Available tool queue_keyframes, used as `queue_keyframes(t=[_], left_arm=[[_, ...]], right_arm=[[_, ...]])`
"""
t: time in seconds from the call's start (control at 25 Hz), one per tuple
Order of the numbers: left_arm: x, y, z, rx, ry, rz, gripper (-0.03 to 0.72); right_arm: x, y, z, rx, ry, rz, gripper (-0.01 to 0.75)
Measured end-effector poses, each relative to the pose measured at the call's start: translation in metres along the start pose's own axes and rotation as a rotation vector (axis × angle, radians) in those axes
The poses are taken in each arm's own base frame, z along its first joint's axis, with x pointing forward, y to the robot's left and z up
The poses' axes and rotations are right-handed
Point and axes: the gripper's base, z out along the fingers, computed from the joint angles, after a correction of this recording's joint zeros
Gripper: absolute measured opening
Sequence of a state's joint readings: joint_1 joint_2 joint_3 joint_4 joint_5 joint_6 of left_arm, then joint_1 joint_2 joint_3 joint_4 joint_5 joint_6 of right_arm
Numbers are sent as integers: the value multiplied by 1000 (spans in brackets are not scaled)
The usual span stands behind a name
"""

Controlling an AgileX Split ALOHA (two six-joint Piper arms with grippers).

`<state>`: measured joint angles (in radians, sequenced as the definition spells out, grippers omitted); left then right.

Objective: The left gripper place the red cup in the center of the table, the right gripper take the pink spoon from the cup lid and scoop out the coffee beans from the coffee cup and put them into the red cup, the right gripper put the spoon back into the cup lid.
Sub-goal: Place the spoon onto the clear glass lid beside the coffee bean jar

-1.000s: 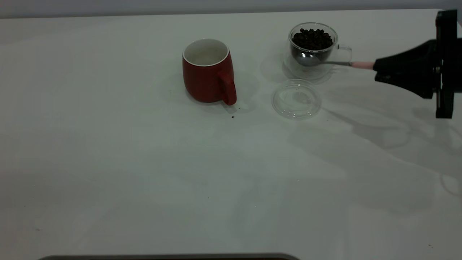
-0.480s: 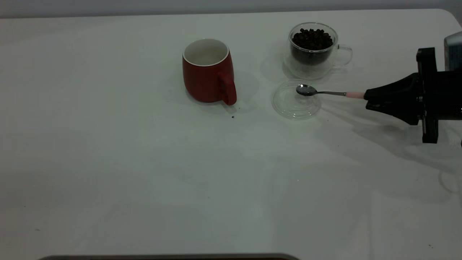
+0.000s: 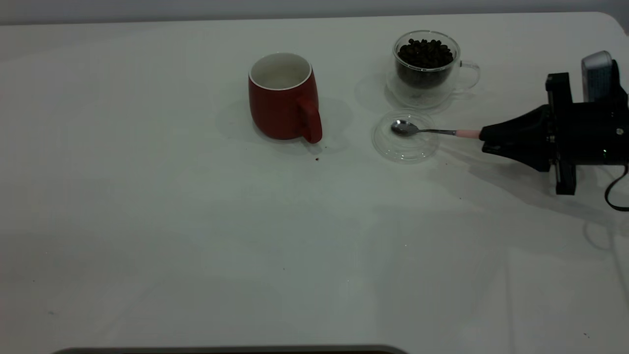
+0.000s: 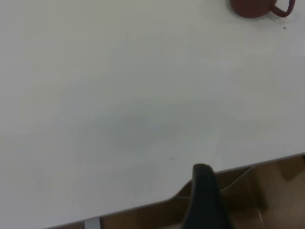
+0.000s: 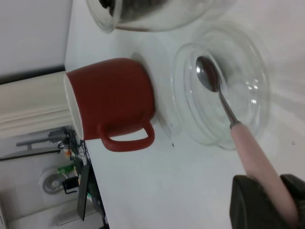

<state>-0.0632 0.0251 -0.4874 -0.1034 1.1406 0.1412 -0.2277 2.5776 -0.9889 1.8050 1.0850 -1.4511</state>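
The red cup point(image 3: 283, 99) stands upright mid-table, handle toward the camera; it also shows in the right wrist view point(image 5: 112, 100) and at the edge of the left wrist view point(image 4: 259, 6). The glass coffee cup point(image 3: 426, 66) holds coffee beans point(image 3: 425, 52). The clear cup lid point(image 3: 404, 136) lies in front of it. My right gripper point(image 3: 486, 139) is shut on the pink handle of the spoon point(image 3: 432, 131); the spoon's empty bowl point(image 5: 208, 75) is over the lid point(image 5: 224, 88), just above or touching it. My left gripper point(image 4: 206, 200) is off the table's edge, away from everything.
A stray coffee bean point(image 3: 317, 159) lies on the table by the red cup's handle. A few dark specks lie near the right arm point(image 3: 460, 198). The white table point(image 3: 196, 221) stretches wide to the left and front.
My right gripper has brought the spoon down and forward from in front of the coffee cup to the lid, then a little further left and lower over it.
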Motion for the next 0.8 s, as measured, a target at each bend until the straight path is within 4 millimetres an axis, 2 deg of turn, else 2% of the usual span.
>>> queue_keyframes(t=[0.24, 0.8], left_arm=[[0, 0, 0, 0, 0, -2, 586], [0, 0, 0, 0, 0, -1, 586]], right_arm=[[0, 4, 10, 0, 20, -11, 111], [2, 7, 18, 4, 41, -30, 111]])
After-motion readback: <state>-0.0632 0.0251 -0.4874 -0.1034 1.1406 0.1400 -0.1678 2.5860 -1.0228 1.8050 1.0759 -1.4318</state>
